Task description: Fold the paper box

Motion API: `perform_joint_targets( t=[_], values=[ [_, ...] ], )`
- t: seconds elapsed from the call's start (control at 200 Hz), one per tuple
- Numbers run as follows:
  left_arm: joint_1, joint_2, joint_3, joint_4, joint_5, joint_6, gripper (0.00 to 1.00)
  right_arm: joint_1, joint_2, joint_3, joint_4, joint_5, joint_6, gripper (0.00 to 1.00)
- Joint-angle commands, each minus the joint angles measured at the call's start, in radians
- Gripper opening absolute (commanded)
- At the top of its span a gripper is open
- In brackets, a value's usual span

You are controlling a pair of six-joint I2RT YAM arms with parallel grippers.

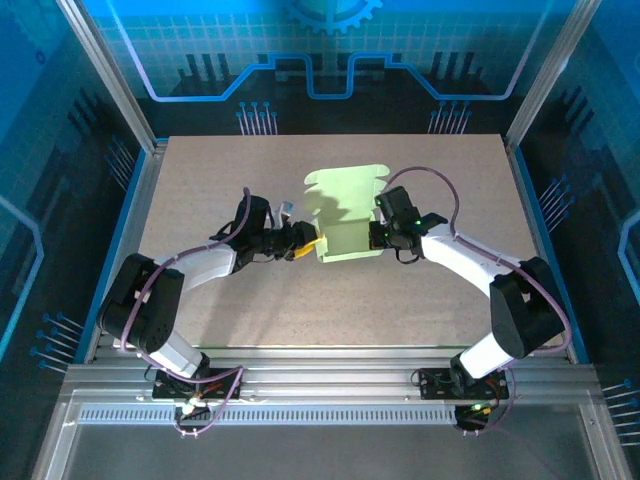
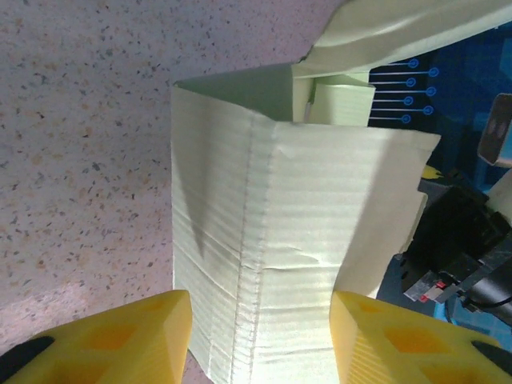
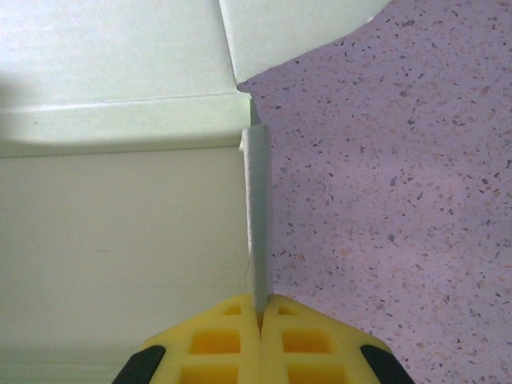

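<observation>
Paper box [image 1: 345, 215] is half-formed: one part stands up along a crease, the rest of the sheet w/ its tabs lies flat on the table [image 1: 300, 310]. It sits btwn the two tools, w/ the tips of both near it. Left gripper [image 1: 308, 245] is at about half width; the raised folded part lies in front of its open fingers [image 2: 144, 336], not gripped. Right gripper [image 3: 260, 320] is closed tight, pinching a thin upright card edge right at its tips, w/ a flat panel beside it and a rounded flap ahead.

Step in hand, imo: folding the side walls of the open box, approx mid-task, ends not closed. Next move prob. needs the left side flap folded by the left gripper while the right holds its edge still, w/o crushing the thin card or losing the crease.
</observation>
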Motion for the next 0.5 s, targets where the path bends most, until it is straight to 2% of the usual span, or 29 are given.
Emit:
perform_joint_targets(
  t=[0.0,0.195,0.495],
  values=[
    [-0.013,-0.002,0.035,-0.059,-0.01,0.046,0.5,0.016,0.011,0.032,-0.016,0.024,-0.014,0.0],
    [-0.025,0.037,0.034,0.017,0.007,0.005,0.49,0.018,0.007,0.031,-0.015,0.019,-0.012,0.0],
    [-0.048,0.084,0.065,0.026,-0.003,-0.005,0.43,0.028,0.019,0.033,-0.012,0.014,-0.007,0.0]
  ],
)
